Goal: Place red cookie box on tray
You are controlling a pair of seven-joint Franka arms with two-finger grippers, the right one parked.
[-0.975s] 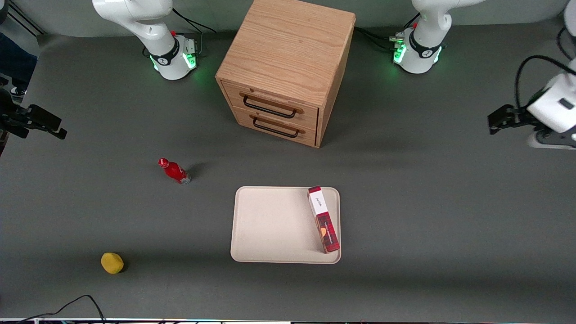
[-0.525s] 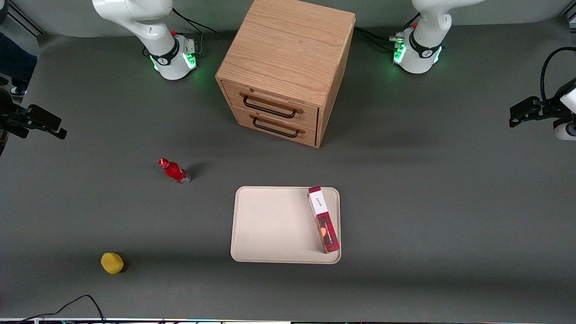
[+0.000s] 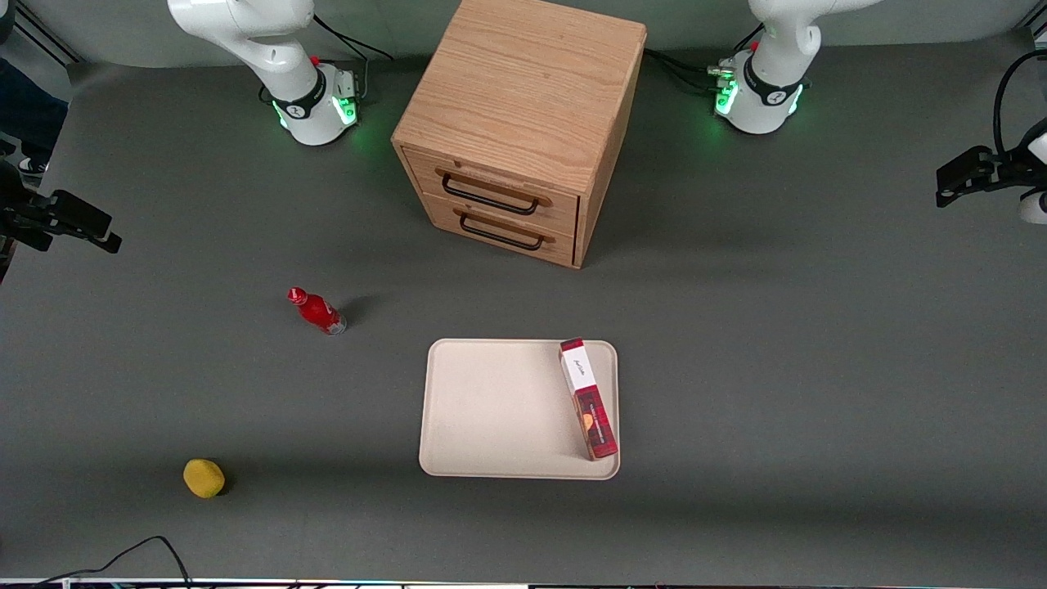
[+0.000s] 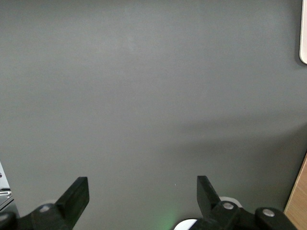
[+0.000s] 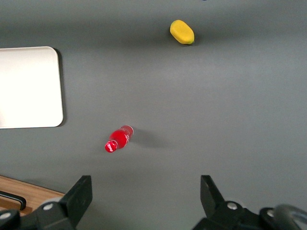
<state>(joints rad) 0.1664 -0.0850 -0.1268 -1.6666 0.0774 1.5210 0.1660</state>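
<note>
The red cookie box (image 3: 587, 398) lies flat on the tray (image 3: 491, 409), along the tray's edge on my working arm's side, its white-label end toward the tray corner nearer the wooden drawer cabinet (image 3: 515, 131) and its other end close to the tray corner nearest the front camera. By my judgement the placement is done, so the risks from here are small. The box sits very near the rim, and its end by the front corner looks to rest almost on it; I cannot tell whether it overhangs at all. A knock to the tray or the worktop (image 3: 777, 368) could let that end ride up or slip off. A sweep of my arm back over the middle of the worktop could also catch the box, since it lies on my side of the tray. My gripper (image 3: 965, 176) is out at the worktop's edge on my own end, well apart from the tray and raised above bare surface. In my wrist view its two black fingers (image 4: 74, 196) stand wide apart with nothing between them, only grey worktop below and a sliver of the tray's corner (image 4: 303, 43) at the frame's margin. Farther out toward the parked arm's end, a small red bottle (image 3: 317, 311) stands clear of the tray, and a yellow lemon-like object (image 3: 204, 478) lies nearer the front edge.
</note>
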